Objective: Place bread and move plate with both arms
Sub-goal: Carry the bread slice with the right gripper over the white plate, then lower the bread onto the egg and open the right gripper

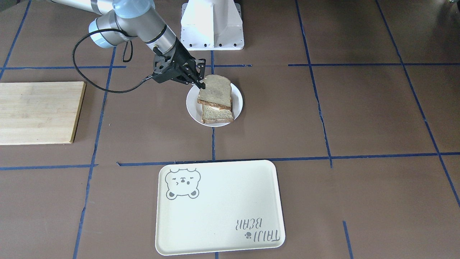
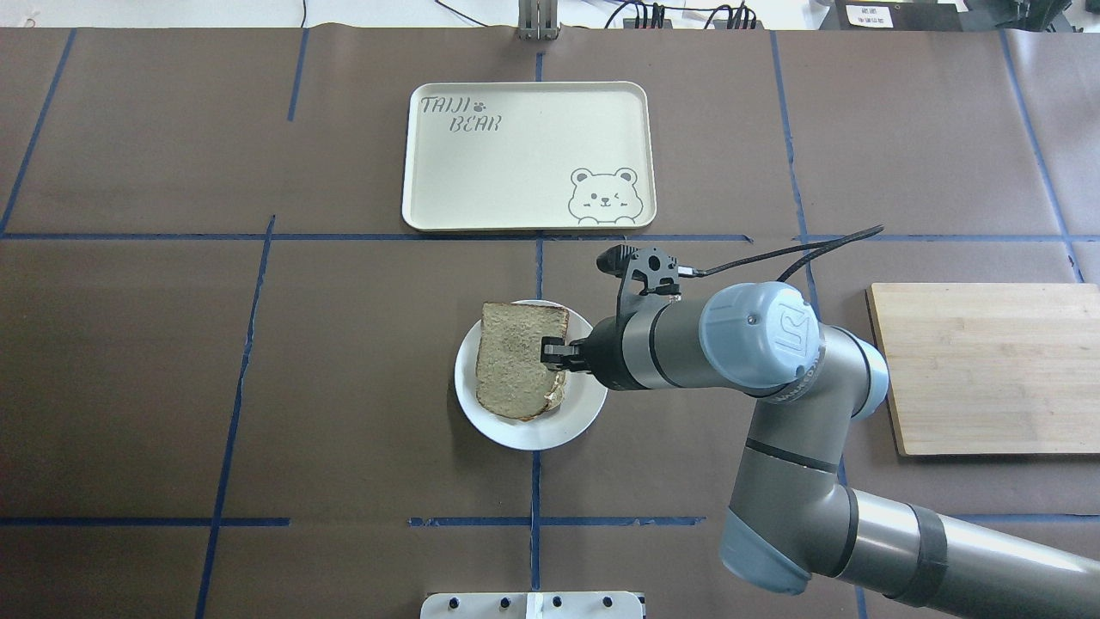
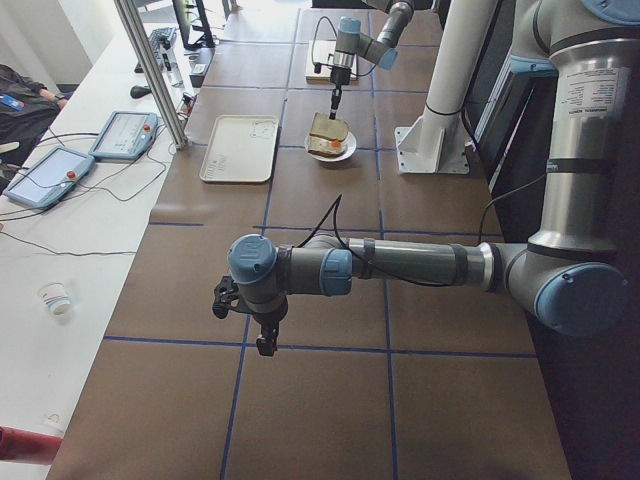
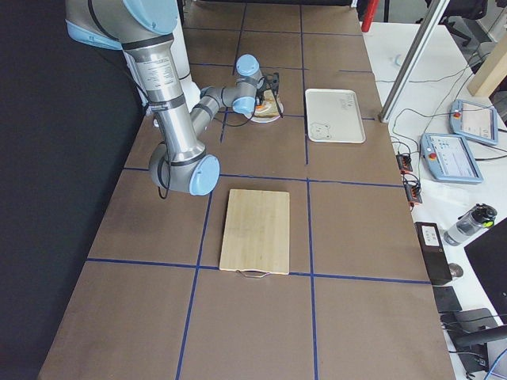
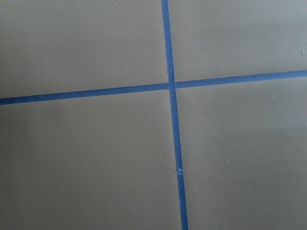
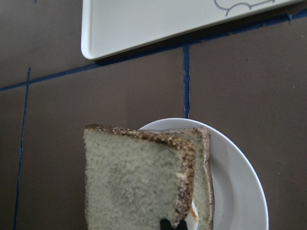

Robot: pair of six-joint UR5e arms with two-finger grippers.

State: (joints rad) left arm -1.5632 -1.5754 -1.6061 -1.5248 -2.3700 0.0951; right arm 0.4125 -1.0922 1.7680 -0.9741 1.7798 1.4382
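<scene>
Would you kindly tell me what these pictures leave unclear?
Left gripper: seen only in the exterior left view, too small to judge how wide its jaws are open.
Lower slice: mostly covered by the bread in the overhead view.
Right gripper: cut off by the right wrist view's bottom edge.

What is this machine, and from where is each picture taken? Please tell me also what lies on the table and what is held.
This is a robot with two metal arms at a brown table, each ending in a two-finger gripper. Four pictures come from fixed cameras: one facing the robot, one above and behind it, one at each table end. The last two are from wrist cameras. On the table lie a white plate, a cream tray with a bear drawing and a wooden board. The right gripper is shut on the edge of a slice of bread, holding it tilted over the plate, where a second slice lies. The left gripper hangs over the table, apart from these; whether it is open cannot be told.
</scene>
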